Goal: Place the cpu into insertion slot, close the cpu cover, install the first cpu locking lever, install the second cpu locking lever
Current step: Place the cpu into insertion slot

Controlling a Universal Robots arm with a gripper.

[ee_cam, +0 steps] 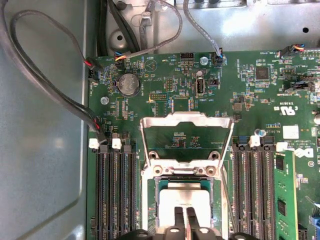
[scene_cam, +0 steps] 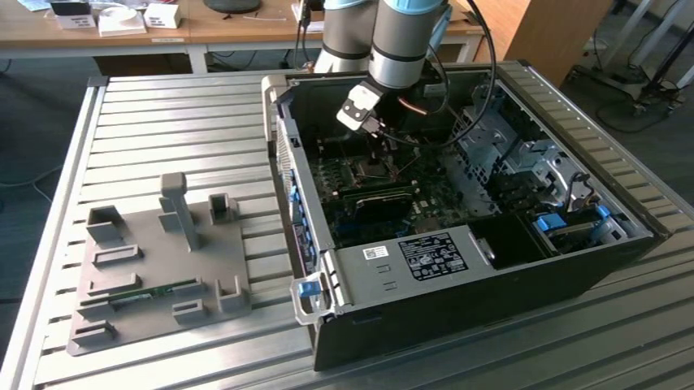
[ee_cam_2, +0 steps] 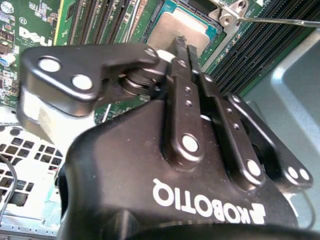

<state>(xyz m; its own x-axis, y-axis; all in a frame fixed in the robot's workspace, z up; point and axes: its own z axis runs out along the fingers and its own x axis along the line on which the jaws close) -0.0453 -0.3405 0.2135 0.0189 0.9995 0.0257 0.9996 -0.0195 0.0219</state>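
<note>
While my closed, empty gripper sits over the cpu in the insertion slot, cpu cover swung open, I should confirm it lies flat.

Arm reaching steeply down, jaws pinched together, pointing downward.

A robotics lab: a slatted metal workbench carries an open computer case under a robot arm. Wooden desks stand at eleven o'clock.

light: bright, even | glare: metal case wall | shadows: soft
</note>
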